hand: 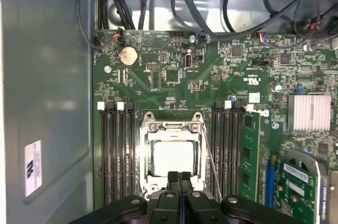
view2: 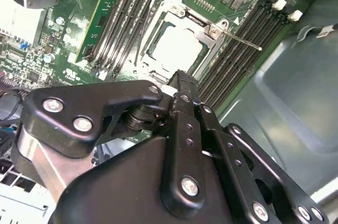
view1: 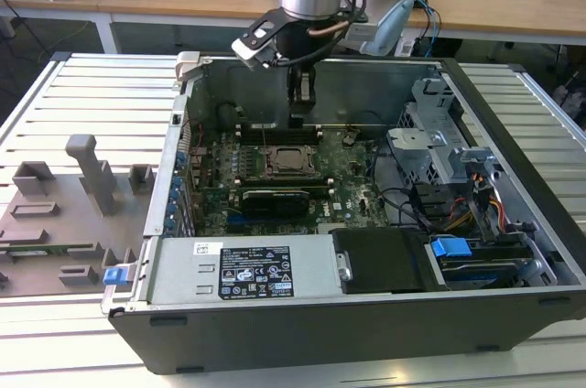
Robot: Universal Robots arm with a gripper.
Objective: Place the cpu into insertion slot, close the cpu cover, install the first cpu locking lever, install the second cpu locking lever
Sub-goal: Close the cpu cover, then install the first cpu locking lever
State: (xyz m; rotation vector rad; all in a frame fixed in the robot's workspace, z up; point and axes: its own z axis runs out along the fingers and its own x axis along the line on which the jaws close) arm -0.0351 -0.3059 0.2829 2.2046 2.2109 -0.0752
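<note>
The gripper (hand: 179, 176) clenched, fingertips together, empty.
It hangs just above the cpu (hand: 172, 158), which lies framed by the lowered cpu cover (hand: 171, 128).

The cpu (hand: 170, 158) is showing dull grey metal, the cover (hand: 171, 127) shiny silvery metal, the gripper (hand: 179, 176) matt black.
</note>
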